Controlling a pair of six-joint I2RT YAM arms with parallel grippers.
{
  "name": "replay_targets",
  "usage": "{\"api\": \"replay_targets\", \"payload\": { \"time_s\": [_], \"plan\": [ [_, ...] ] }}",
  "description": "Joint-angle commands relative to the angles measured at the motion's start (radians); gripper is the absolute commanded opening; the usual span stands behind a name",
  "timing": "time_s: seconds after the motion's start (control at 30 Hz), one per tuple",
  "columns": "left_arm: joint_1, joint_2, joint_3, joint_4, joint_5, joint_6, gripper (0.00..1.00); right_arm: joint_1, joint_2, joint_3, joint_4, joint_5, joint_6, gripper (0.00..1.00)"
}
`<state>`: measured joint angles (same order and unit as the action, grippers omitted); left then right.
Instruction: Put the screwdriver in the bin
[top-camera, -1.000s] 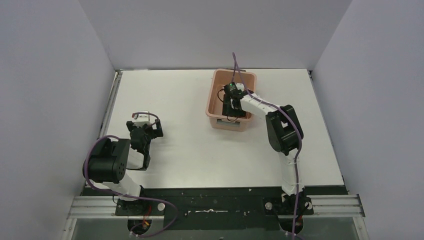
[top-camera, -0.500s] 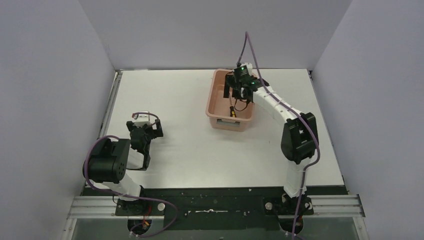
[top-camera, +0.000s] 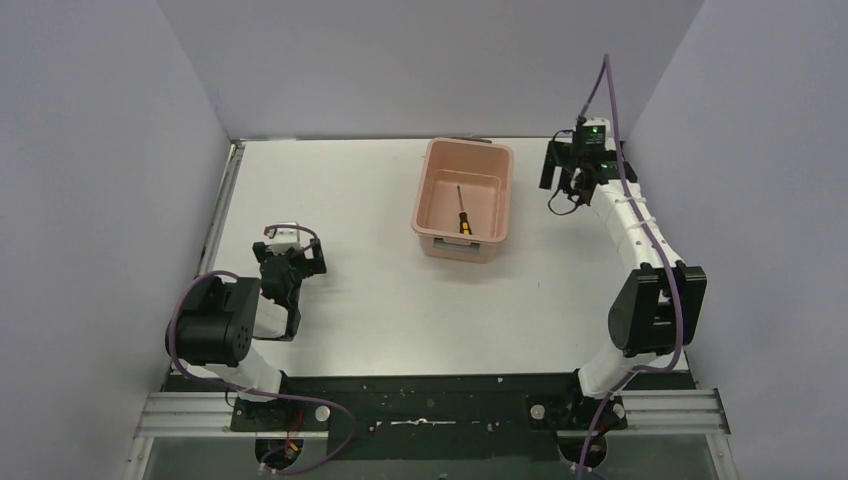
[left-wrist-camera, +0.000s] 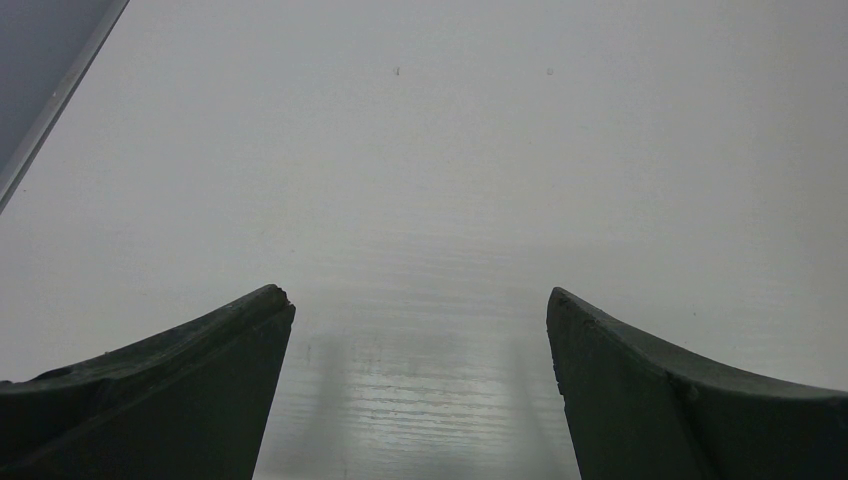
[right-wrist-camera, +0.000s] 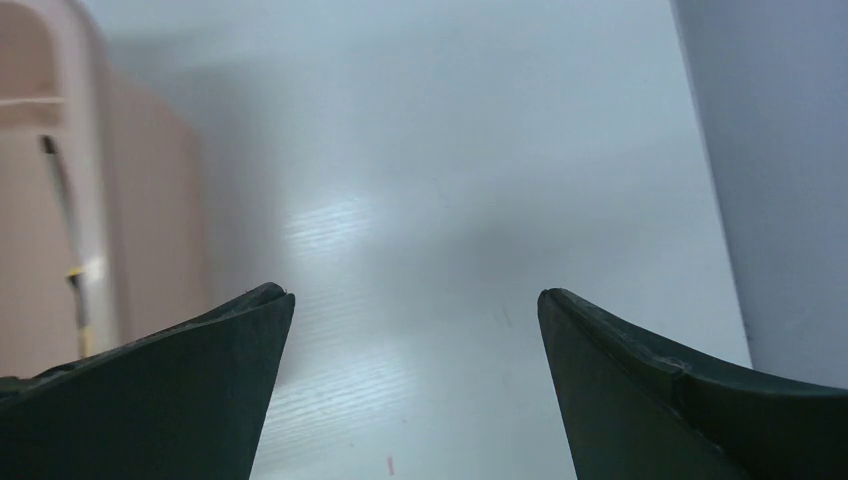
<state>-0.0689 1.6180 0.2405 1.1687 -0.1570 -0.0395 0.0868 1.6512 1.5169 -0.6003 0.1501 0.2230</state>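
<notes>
The left end effector (left-wrist-camera: 420, 300) hangs low over the white desk (top-camera: 380, 300), jaws spread wide with nothing between them. Farther right, the salmon-pink bin (top-camera: 455, 247) holds the screwdriver (top-camera: 462, 211), which lies flat on its floor: slim dark shaft, short yellow-and-black handle nearest the arms. Beside the bin, the right end effector (right-wrist-camera: 412, 295) is likewise spread and empty.

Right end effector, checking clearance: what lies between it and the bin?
Only bare table separates right end effector and bin, per the right wrist view.
</notes>
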Motion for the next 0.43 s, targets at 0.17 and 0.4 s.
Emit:
{"api": "replay_targets", "payload": {
  "time_s": [0.17,0.4],
  "plan": [
    [0.004,-0.009,0.014,0.040,0.001,0.007,0.97,-0.106,-0.073,-0.066,0.016,0.061,-0.070,1.00],
    [0.004,-0.009,0.014,0.040,0.001,0.007,0.97,-0.129,-0.143,-0.133,0.108,0.007,-0.019,1.00]
  ]
}}
